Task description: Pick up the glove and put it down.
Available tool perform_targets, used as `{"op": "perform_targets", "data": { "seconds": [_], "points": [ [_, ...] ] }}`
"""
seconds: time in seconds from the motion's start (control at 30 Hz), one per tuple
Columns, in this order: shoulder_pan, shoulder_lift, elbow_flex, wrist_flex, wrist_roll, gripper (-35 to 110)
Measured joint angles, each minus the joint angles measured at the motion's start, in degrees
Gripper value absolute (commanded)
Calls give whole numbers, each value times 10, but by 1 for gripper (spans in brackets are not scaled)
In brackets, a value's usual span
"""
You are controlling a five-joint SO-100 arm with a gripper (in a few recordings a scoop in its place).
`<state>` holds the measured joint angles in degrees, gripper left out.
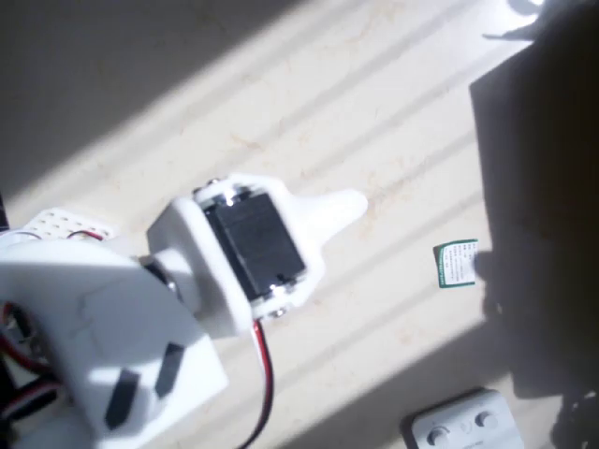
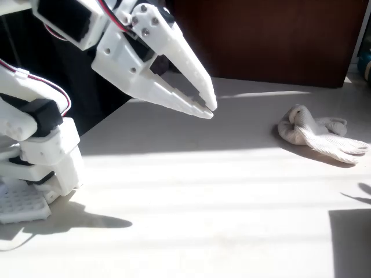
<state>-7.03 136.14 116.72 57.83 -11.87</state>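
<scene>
White and closed at the tips, the pincer (image 2: 206, 108) hangs above the table (image 2: 191, 220) in the fixed view, its two tapered fingers (image 2: 185, 63) meeting at the point with nothing between them. They slope down toward the right of that view, clear of the surface. Behind them sits the white wrist block with a black motor (image 2: 66, 17) and red wires (image 2: 110, 11), and lower left the arm's base (image 2: 43, 150) stands on the tabletop, casting a dark shadow in front of it.

Seen from overhead, the pincer's tip (image 1: 342, 208) points toward the right over the pale, sunlit table (image 1: 374, 103), with a black motor (image 1: 255, 241) set in its white housing and a red wire (image 1: 265, 374) trailing toward the bottom edge.

Well apart from the pincer, toward the right of the fixed view, the glove (image 2: 316, 133) lies crumpled on the table, pale grey-white, its fingers trailing to the right. Nothing touches it.

Bands of sun and shade stripe the tabletop. A dark brown panel (image 2: 272, 37) rises behind the table. In the overhead view a small green-and-white tag (image 1: 457, 264) lies by a dark shape at the right, and a white plastic part (image 1: 463, 426) sits at the bottom edge.
</scene>
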Motion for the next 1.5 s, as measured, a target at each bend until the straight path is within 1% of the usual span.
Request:
{"op": "perform_targets", "data": {
  "seconds": [0.23,0.43,0.57,0.8,1.07,1.3,1.5],
  "points": [
    [-99,-248,-237,0,0,1],
    [-173,-420,-382,0,0,1],
    [-204,-523,-458,0,0,1],
    [-230,-686,-557,0,3,2],
    [-239,-843,-690,0,3,14],
    [-240,-905,-751,0,3,21],
    [-240,-949,-753,0,3,22]
  ]
}}
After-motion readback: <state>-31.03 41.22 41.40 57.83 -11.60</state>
